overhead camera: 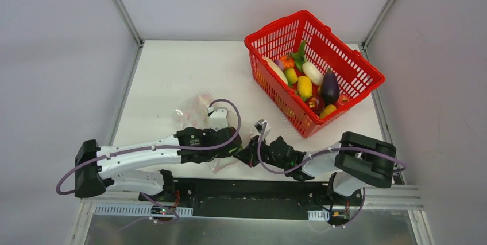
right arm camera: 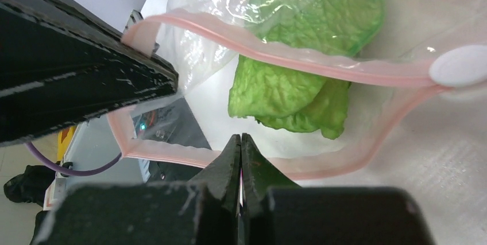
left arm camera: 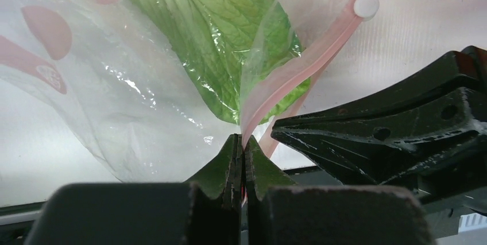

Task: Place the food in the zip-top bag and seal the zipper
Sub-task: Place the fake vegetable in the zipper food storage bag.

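Observation:
The clear zip-top bag lies at the near middle of the table with a green leafy food piece inside. Its mouth gapes, the two sides of the pink zipper apart, and a white slider sits at one end. My left gripper is shut on one side of the strip. My right gripper is shut on the other side, close beside the left one. The rest of the food, yellow, white, purple and orange pieces, lies in the red basket.
The red mesh basket stands at the back right of the white table. Grey walls enclose the table on three sides. Both arms reach inward along the near edge, their grippers nearly touching.

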You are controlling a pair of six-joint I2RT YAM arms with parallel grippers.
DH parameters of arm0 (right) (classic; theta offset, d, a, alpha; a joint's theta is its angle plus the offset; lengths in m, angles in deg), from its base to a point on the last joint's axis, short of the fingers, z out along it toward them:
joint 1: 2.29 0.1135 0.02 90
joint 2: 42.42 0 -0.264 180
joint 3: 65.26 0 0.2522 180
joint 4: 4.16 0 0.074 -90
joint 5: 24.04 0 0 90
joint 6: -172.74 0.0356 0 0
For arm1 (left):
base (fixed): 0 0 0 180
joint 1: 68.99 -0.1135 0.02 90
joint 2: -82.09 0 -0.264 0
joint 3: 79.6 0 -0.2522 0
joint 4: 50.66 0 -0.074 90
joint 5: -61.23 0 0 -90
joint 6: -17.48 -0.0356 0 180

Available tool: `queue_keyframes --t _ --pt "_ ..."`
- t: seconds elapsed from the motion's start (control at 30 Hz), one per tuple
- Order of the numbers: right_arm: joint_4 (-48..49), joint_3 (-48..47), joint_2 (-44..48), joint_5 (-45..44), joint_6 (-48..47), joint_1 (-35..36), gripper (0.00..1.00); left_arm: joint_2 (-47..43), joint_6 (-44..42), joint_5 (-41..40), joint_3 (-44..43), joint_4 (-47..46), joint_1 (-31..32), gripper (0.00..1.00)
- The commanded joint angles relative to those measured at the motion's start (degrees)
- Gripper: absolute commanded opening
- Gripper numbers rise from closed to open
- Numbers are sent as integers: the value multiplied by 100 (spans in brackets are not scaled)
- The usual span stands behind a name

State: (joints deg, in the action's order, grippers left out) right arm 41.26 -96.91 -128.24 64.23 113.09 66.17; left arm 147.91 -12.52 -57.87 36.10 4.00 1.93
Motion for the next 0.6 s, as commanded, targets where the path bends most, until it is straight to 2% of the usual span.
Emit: queue_keyframes --t 0.0,0.1,0.23,0.4,0.57 --pt "1236 -128 -364 78 -121 100 0 -296 -82 -239 -60 426 37 0" --pt "1656 -130 -638 436 -172 165 0 -477 -207 -138 36 423 37 0" --pt "1879 -180 -945 286 -568 309 0 -697 -317 124 34 592 38 0" --pt "2096 -362 -1264 -685 -1281 671 0 -1093 -231 353 282 175 39 0" --pt "3311 -427 -1866 -1533 -1885 1051 0 -1136 5 453 289 104 36 0"
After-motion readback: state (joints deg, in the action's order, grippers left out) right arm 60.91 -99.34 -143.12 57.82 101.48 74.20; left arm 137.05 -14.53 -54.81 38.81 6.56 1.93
